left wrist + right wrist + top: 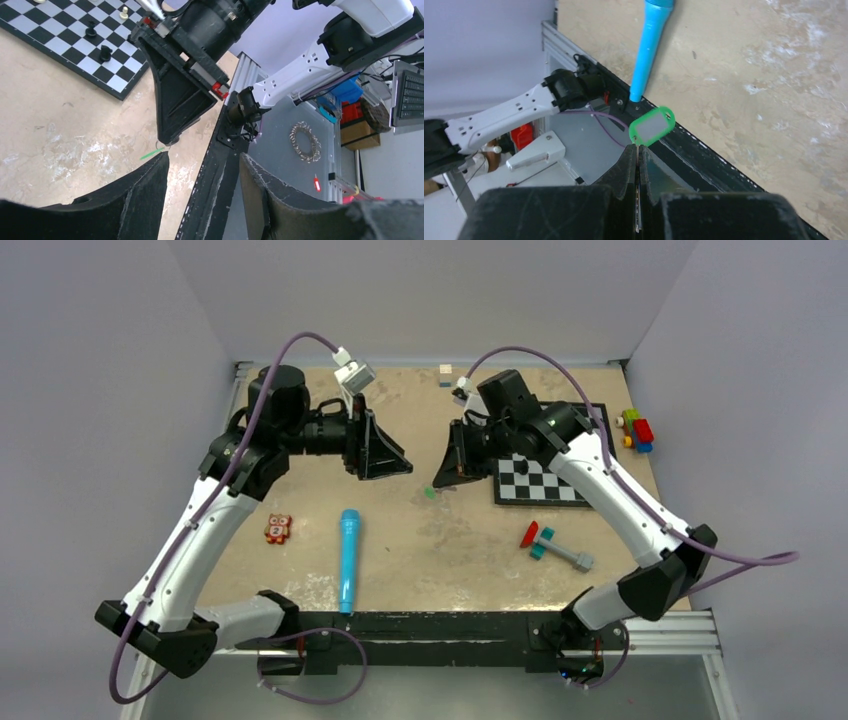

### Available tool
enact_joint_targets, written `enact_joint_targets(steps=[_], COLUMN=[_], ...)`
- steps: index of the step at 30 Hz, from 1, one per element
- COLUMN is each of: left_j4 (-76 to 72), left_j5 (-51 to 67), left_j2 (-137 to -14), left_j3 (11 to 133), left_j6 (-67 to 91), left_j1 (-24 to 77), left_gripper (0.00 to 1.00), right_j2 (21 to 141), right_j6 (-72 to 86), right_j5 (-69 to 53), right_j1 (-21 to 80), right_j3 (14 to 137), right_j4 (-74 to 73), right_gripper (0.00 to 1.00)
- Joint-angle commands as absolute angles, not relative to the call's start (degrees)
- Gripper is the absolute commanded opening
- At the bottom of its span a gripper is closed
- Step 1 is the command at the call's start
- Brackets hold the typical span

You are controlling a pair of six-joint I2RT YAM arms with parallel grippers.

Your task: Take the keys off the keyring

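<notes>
My right gripper (638, 150) is shut on a thin metal piece of the keyring, seen edge-on between its fingers; I cannot tell if it is the ring or a key. A green-rimmed key tag (651, 125) hangs just beyond the fingertips, above the table. In the top view the right gripper (445, 477) holds the tag (430, 492) near the table's middle. My left gripper (395, 465) faces it from the left, open and empty. In the left wrist view the left gripper (202, 160) is spread wide, the tag (148, 155) edge-on just off its left fingertip.
A chessboard (545, 480) with pieces lies at the right. A blue toy microphone (348, 558) lies front centre, an orange owl toy (278, 529) to its left, a red and teal toy (545, 543) at front right, stacked bricks (636, 430) at far right, a small cube (446, 373) at the back.
</notes>
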State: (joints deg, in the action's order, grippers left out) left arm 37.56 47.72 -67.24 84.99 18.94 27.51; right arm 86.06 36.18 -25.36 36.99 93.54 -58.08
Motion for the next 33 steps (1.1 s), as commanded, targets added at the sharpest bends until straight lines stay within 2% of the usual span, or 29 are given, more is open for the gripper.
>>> enact_joint_targets(steps=[1,10,17,33], left_j4=[34.52,35.26,34.43,34.59], left_j5=[52.54,59.42,63.73,64.67], left_j2=[-66.06,-69.41,-71.47,-72.62], left_j3=[83.92,88.05,88.24,88.15], left_j6=[16.88,17.39,19.07,19.31], left_j1=[27.33,27.36,27.8,27.94], left_gripper=[0.57,0.51,0.46,0.34], right_j2=[80.0,75.86,74.57,72.04], right_j6=[36.54,36.63,35.86,37.31], right_j5=[-34.74,-42.27,-43.34,-47.33], right_j1=[36.89,36.88,36.94,36.91], right_j3=[89.53,86.45,86.7,84.2], right_j4=[-45.56,-33.15,-28.83,-20.4], right_gripper=[0.0,0.0,0.0,0.0])
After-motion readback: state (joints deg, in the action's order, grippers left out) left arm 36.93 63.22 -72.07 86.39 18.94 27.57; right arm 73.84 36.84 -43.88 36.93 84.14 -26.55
